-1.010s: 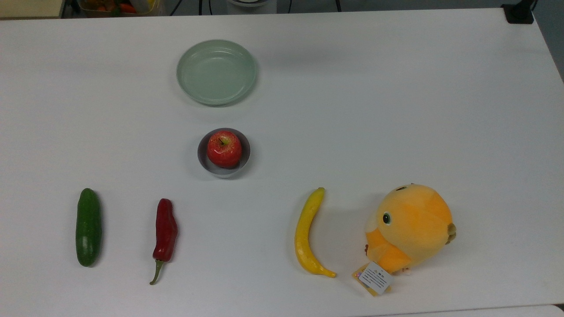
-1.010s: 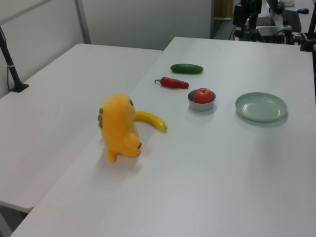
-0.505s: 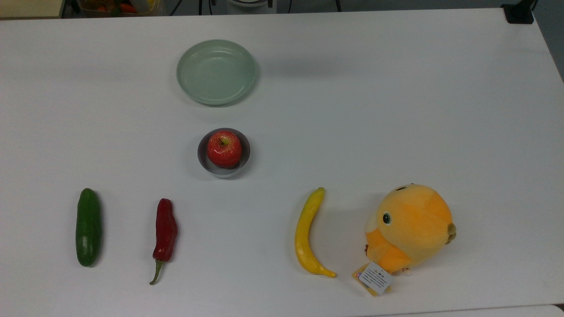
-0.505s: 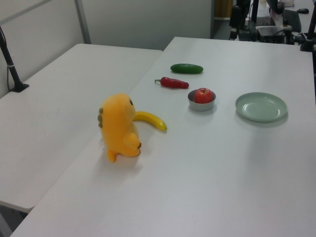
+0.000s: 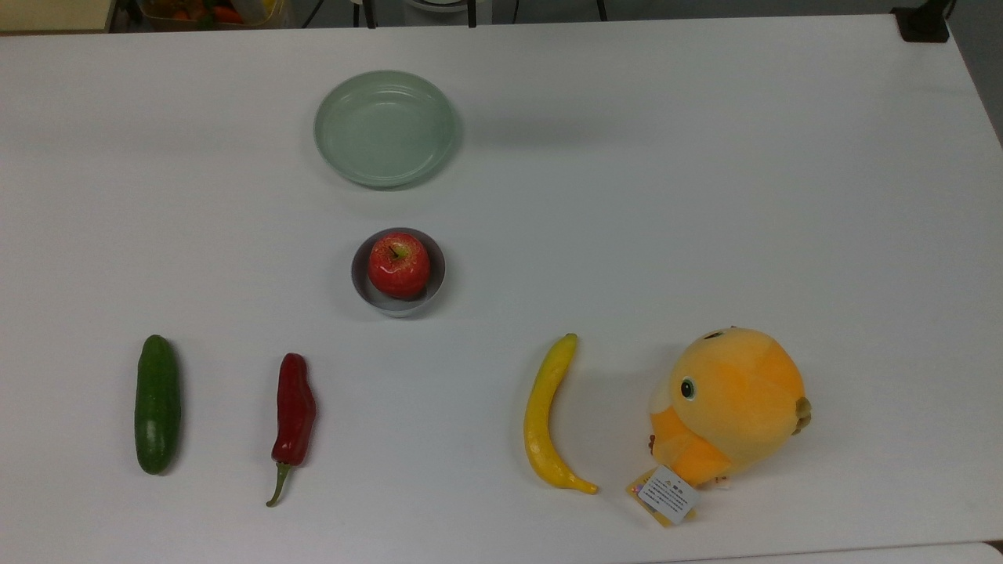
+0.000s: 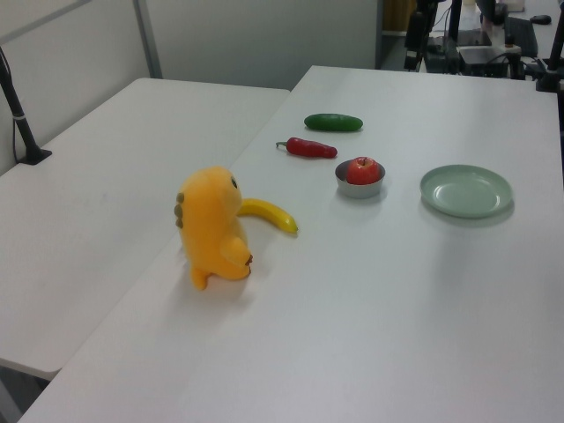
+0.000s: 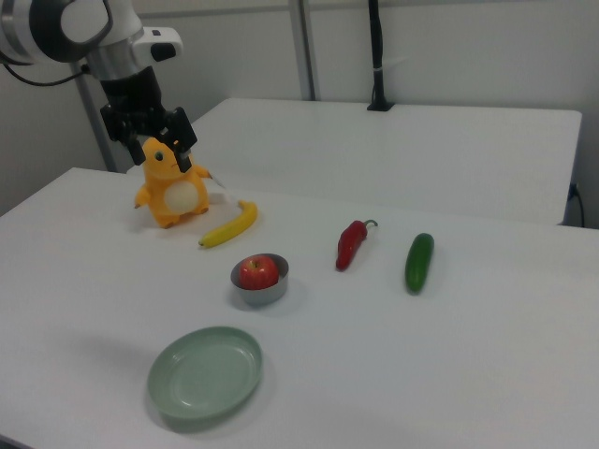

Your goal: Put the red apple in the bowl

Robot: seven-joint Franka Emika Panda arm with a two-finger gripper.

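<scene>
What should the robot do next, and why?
Probably nothing more than keep its gripper up and away. The apple already sits inside the bowl, so the job looks done, and the gripper is high above the table, holding nothing.

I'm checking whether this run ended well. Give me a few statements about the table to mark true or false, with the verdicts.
1. The apple sits inside the grey bowl. True.
2. The green dish holds a banana. False: it is empty; the banana lies on the table.
3. The gripper is holding the apple. False: it is raised, clear of the apple.
4. In the top view, the chili lies between cucumber and banana. True.
</scene>
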